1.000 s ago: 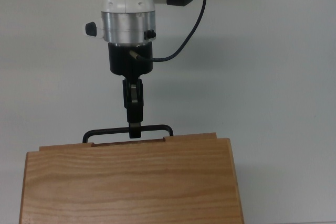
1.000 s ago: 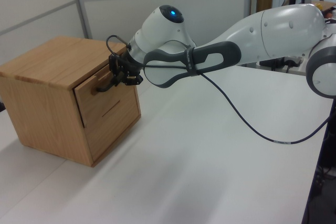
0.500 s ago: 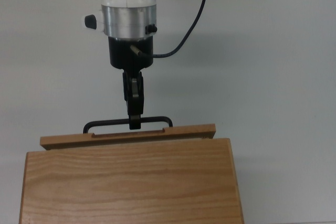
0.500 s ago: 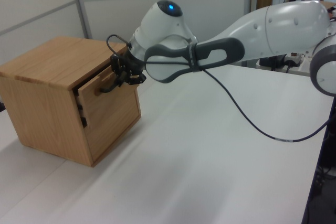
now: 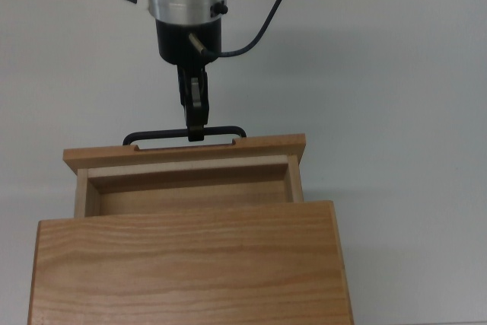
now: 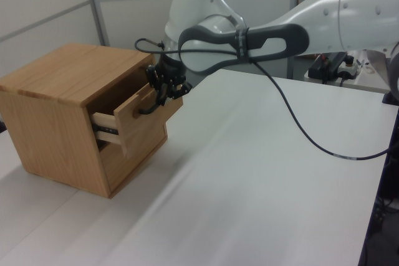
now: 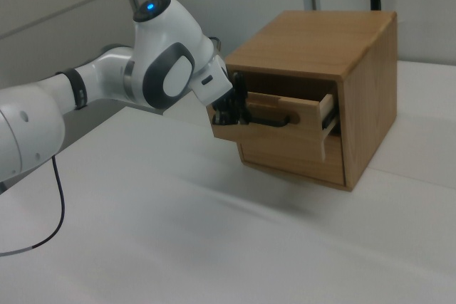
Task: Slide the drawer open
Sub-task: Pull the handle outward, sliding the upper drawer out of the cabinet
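The drawer (image 5: 251,148) is a light wood tray with a wider front panel. It stands pulled partway out of the wooden cabinet (image 5: 190,264), and its bare inside shows from above. My gripper (image 5: 195,133) is shut on the middle of the thin black bar handle (image 5: 152,135), reaching in from the top view's upper side. In the left view the gripper (image 6: 163,91) holds the handle (image 6: 149,109) in front of the drawer panel (image 6: 137,130), with a side rail showing. In the right view the gripper (image 7: 239,115) sits at the open drawer (image 7: 285,132).
The cabinet (image 6: 56,110) rests on a white table (image 5: 396,112). A second, shut front (image 7: 285,158) lies under the open drawer. A black cable (image 5: 259,36) loops from my wrist. Grey partition walls stand behind the table.
The drawer has slid out of the cabinet, from nearly shut to well open. My gripper drew back from the cabinet with the handle in its grasp.
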`<act>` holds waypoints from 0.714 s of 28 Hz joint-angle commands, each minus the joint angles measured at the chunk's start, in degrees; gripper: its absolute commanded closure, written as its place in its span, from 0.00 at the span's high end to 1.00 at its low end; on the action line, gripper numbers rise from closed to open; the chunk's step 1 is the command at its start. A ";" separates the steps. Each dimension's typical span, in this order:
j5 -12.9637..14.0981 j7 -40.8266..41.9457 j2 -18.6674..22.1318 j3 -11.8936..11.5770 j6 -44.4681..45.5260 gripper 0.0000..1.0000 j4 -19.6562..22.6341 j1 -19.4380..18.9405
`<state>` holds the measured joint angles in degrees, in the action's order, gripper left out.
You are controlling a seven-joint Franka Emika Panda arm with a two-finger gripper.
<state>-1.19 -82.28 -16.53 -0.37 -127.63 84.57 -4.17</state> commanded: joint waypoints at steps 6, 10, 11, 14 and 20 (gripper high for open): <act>0.75 0.37 5.27 0.01 10.81 0.00 1.56 -0.31; 0.66 0.46 5.98 0.01 12.14 0.00 2.36 -0.14; 0.75 0.46 5.98 0.01 12.14 0.00 2.44 -0.13; 0.75 0.02 5.89 0.01 11.44 0.07 2.27 0.39; 0.40 -0.07 4.84 0.01 7.23 0.95 2.01 0.48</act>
<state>-1.04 -82.38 -12.14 -0.23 -116.80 84.94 -3.70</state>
